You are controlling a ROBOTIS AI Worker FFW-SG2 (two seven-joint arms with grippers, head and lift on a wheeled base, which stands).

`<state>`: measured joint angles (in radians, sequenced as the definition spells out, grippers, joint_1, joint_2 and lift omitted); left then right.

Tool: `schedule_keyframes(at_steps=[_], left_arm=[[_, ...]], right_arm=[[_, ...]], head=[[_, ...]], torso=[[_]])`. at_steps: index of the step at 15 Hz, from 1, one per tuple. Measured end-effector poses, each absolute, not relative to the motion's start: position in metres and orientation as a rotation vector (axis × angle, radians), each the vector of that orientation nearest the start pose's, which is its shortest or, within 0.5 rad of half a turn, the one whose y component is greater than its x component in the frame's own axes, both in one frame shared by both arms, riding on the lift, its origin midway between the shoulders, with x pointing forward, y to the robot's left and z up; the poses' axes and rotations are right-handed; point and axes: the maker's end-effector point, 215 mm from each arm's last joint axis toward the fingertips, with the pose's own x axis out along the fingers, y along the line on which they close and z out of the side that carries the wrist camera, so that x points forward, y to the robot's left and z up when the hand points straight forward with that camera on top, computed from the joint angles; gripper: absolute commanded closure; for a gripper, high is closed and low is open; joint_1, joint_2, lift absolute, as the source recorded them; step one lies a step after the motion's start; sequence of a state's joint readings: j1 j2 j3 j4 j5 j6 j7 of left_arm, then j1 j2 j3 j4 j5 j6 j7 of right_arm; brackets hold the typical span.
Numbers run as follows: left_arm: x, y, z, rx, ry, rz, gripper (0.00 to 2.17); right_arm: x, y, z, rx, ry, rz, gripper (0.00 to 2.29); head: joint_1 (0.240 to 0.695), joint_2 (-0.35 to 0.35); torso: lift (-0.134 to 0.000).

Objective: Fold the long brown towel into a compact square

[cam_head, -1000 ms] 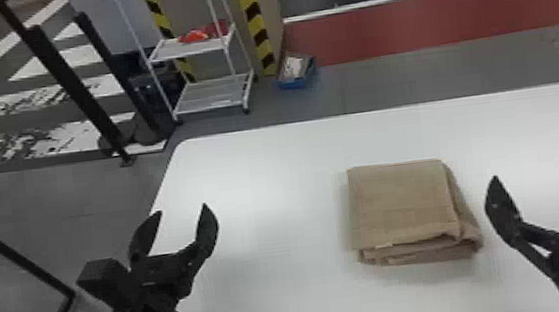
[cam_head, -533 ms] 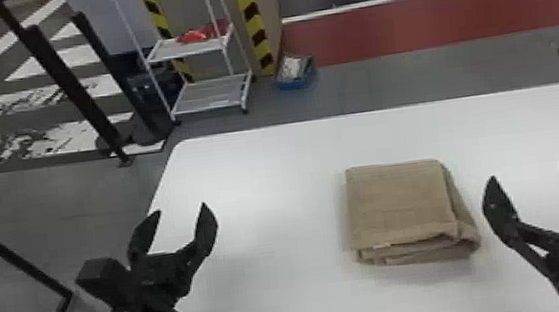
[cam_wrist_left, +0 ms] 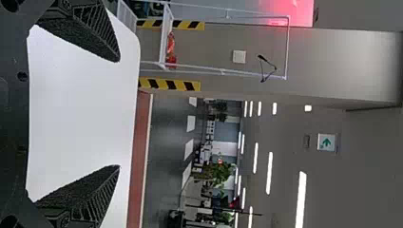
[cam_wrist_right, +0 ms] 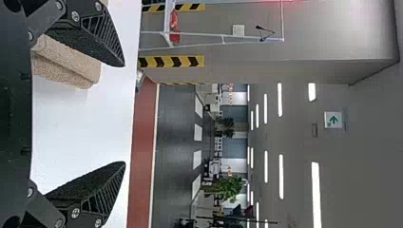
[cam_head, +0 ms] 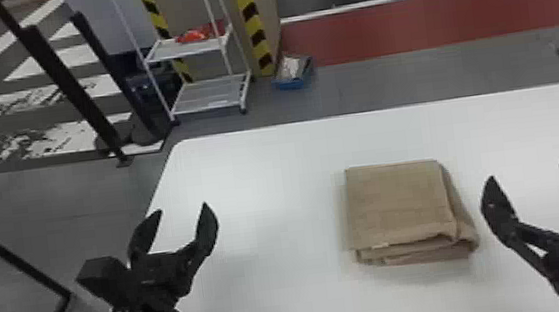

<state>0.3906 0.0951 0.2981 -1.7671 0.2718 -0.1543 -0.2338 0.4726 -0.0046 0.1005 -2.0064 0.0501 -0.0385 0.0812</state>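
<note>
Left gripper (cam_head: 181,208) is spread wide with nothing between its fingers, over the left part of the white table (cam_head: 266,179), well apart from the towel. Right gripper (cam_head: 529,171) is also released and empty, near the right side of the brown towel (cam_head: 397,205). The towel lies flat on the table between the two grippers, closer to the right one, and nothing holds it.

It is folded into a small, thick, nearly square bundle. Along its near side the stacked layers (cam_head: 418,252) can be seen, and on the right a lower layer (cam_head: 462,212) comes out slantwise from under the top one, so the corners do not meet exactly. I judge that the folding is finished or almost finished, and that the grippers are held apart so that they do not disturb the layers.

If a correction is wanted, the right gripper seems better placed for it, because the uneven side faces it. It should press softly there; a strong push could slide the whole bundle or open the upper fold.
</note>
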Motion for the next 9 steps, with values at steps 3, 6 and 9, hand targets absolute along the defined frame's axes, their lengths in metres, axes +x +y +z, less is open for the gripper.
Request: schedule_keyframes(at_steps=[3, 6, 9], left_arm=[[0.4563, 0.3779, -0.3638, -0.068, -0.019, 0.051, 0.08], [0.457, 0.3769, -0.3635, -0.068, -0.02, 0.049, 0.08], [0.4576, 0.3763, -0.3631, -0.068, -0.021, 0.048, 0.08]], right_arm=[[0.4492, -0.1516, -0.3343, -0.004, -0.004, 0.179, 0.17], [0.4486, -0.1506, -0.3327, -0.003, -0.01, 0.18, 0.17], [0.4482, -0.1502, -0.3315, -0.002, -0.015, 0.181, 0.17]], head=[[0.695, 0.273], [0.695, 0.274], [0.695, 0.274]], torso=[[-0.125], [-0.125], [-0.125]])
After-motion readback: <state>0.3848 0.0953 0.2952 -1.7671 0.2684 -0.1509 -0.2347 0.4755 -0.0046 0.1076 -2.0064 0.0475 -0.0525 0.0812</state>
